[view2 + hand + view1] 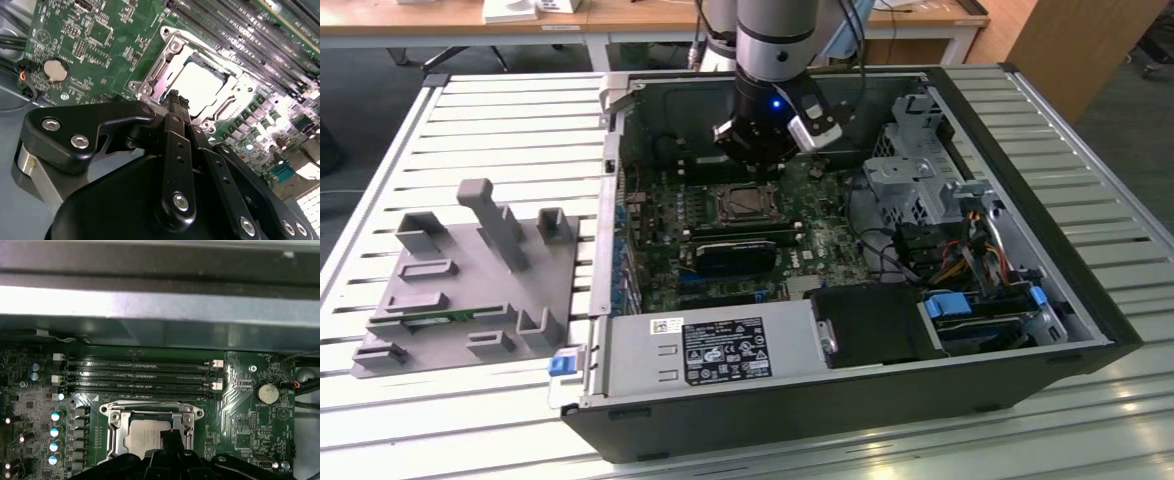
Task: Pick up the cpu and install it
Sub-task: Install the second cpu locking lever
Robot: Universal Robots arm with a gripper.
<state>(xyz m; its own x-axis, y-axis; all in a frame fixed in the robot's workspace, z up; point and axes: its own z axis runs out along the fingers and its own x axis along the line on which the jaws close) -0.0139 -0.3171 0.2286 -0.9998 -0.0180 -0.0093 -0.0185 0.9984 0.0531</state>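
Note:
The cpu (200, 85) lies flat in the motherboard socket (165, 60), its silvery top plate showing inside the metal socket frame; it appears again in the first wrist view (142, 437). My gripper (175, 96) hangs just above the near edge of the socket, apart from the chip, with its black fingers (172, 135) drawn together and nothing between them. In the exterior view the gripper (755, 162) hovers inside the open computer case, just behind the socket (747, 203).
Several memory slots (140, 375) run beside the socket, and a coin battery (266, 393) sits on the board. The case (1067, 250) also holds a grey power supply (707, 355), a drive cage (914, 150) and cables. A grey parts fixture (467, 280) stands at the exterior view's left.

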